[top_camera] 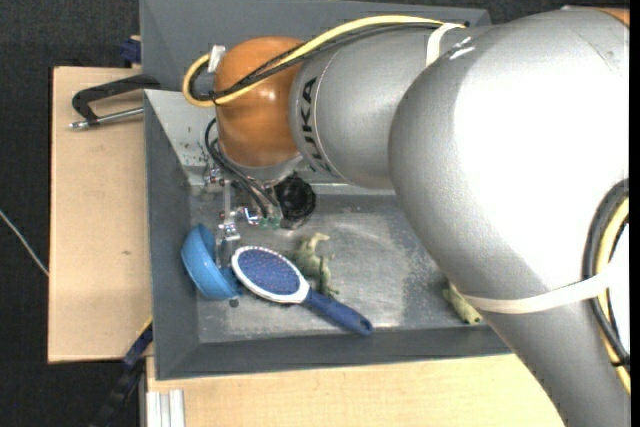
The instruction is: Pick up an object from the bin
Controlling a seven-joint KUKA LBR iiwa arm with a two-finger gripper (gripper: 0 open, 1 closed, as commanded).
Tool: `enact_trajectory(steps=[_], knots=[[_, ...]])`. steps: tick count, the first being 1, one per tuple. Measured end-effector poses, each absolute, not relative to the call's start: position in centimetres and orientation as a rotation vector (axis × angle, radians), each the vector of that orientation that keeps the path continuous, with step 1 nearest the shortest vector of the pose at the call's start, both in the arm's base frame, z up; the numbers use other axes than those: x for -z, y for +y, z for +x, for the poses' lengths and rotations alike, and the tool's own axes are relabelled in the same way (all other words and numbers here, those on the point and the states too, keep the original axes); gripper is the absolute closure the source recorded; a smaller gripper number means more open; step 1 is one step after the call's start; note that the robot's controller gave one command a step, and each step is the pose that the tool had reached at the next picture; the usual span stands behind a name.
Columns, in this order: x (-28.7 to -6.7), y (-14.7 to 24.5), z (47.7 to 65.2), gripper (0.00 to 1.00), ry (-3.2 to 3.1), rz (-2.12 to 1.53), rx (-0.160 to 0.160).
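The grey metal bin [300, 353] holds few things, and they lie mostly in the lower left of its floor. Furthest left is a blue rounded plastic scoop-like piece [203, 265]. Touching its right side is an oval hairbrush with a white rim, blue speckled pad and blue handle [272, 275], the handle running down to the right. The gripper [232, 220] hangs just above these two, over where they meet, under the orange wrist cover. I cannot tell whether the pincer is open or shut, and nothing can be seen in its grasp. The thing to pick is probably one of that pair, the nearest to it. To do this step well, the pincer should be centred over one thing, not the seam between them, or it may pinch both or push them apart. The scoop's thin edge or the brush's narrow handle looks easier to grip than the broad brush head. Just right of the brush stands a small olive-green toy figure [316, 257]. Well apart at the lower right, a pale yellowish stick-like piece [462, 304] shows beside the arm.
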State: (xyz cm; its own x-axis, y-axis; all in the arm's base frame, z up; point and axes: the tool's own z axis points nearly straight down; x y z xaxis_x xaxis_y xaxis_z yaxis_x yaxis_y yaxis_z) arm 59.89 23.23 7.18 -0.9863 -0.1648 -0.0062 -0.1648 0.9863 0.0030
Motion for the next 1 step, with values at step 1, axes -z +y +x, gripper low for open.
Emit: enact_trajectory(steps=[1], knots=[[-7.58,23.42,59.99,1.00,3.120,-0.259,-0.011]])
